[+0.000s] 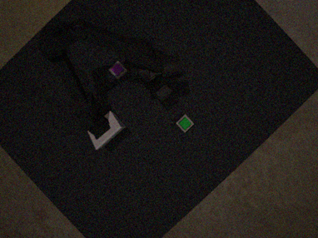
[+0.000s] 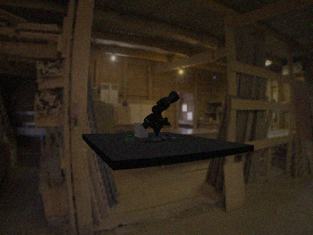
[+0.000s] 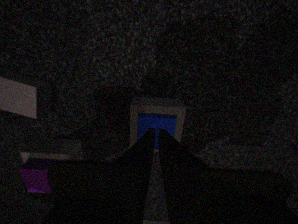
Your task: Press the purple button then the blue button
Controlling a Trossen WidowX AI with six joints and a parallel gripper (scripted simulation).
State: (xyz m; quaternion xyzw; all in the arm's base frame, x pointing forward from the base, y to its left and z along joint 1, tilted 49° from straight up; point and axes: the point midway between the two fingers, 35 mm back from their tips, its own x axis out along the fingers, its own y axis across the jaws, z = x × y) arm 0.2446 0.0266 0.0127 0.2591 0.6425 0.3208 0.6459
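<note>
The dark parallel-jaw gripper [image 3: 155, 136] is pinched nearly closed with nothing between its fingers, tips pointed straight down at the square blue button in its pale frame [image 3: 157, 124], over the middle of the button's cap in the wrist view. Whether the tips touch the cap, the dim picture does not tell. Low on the left sits the square purple button [image 3: 35, 180], uncovered and apart from the fingers. From above, the arm hides the blue button entirely; the purple one shows just beside it. Further out lies the arm's own pale base, then the square green button [image 1: 184, 124], all on the dark square mat [image 1: 233, 83].
</note>
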